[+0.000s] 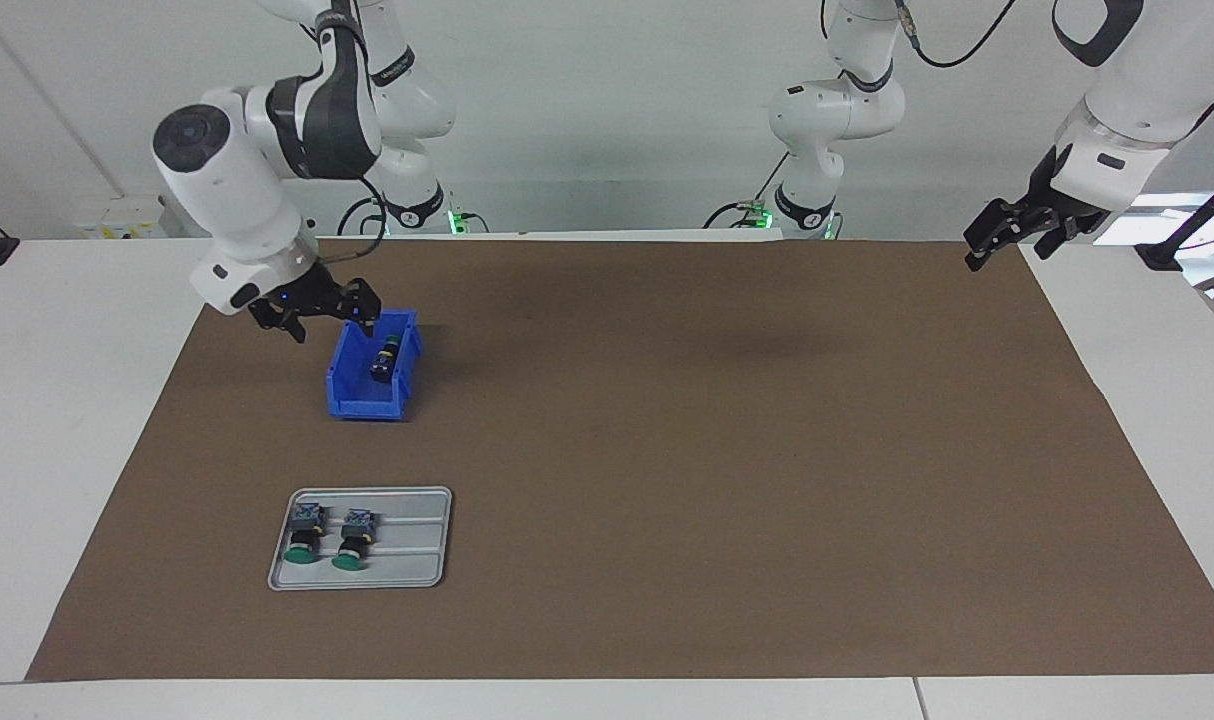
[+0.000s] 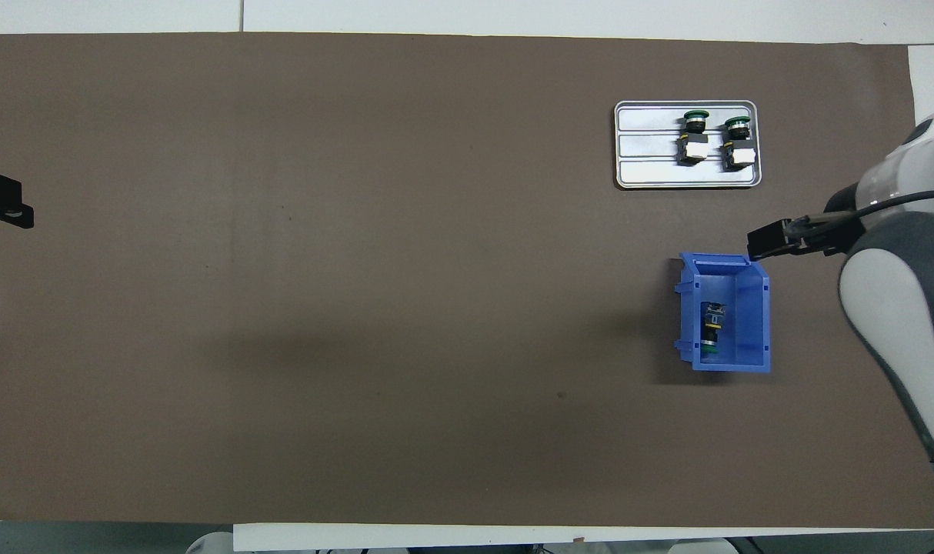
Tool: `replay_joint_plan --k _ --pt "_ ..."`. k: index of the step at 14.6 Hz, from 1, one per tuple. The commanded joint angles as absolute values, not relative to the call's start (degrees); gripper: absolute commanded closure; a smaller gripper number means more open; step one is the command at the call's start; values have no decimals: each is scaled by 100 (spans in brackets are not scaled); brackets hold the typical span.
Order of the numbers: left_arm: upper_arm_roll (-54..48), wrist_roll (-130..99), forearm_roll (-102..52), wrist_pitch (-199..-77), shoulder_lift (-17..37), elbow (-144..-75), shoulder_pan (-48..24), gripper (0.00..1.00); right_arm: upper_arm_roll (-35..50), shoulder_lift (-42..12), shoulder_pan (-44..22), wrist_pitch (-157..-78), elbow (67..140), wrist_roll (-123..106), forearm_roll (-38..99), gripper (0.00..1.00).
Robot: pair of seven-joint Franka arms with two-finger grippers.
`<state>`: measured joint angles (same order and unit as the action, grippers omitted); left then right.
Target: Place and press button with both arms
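Note:
One button (image 1: 385,358) (image 2: 712,329) lies on its side in a blue bin (image 1: 367,402) (image 2: 750,308), green cap toward the robots. Two more buttons (image 1: 304,533) (image 1: 352,538) lie side by side on a grey tray (image 1: 417,540) (image 2: 644,146); the overhead view shows them too (image 2: 694,137) (image 2: 738,142). My right gripper (image 1: 329,322) (image 2: 768,242) hangs open and empty high above the bin's rim, on the side toward the right arm's end. My left gripper (image 1: 1012,238) (image 2: 1,209) waits raised over the mat's edge at the left arm's end, open and empty.
A brown mat (image 1: 717,450) covers most of the white table (image 1: 67,400). The tray lies farther from the robots than the bin, both toward the right arm's end.

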<state>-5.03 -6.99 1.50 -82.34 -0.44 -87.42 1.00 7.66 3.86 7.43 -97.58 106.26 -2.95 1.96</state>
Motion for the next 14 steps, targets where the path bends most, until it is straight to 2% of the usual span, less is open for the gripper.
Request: replay_joint_plan --k 1,4,14 --pt "-589 -642 105 -8183 26 -8578 123 1 817 273 1062 -8688 9549 -404 202 0" --pt "-589 -642 114 -8165 18 -8587 123 1 817 220 1309 -7868 8817 -483 141 0" --pt "-642 -642 105 -7936 18 -8561 123 1 835 237 1292 -7980 8886 -475 -281 0"
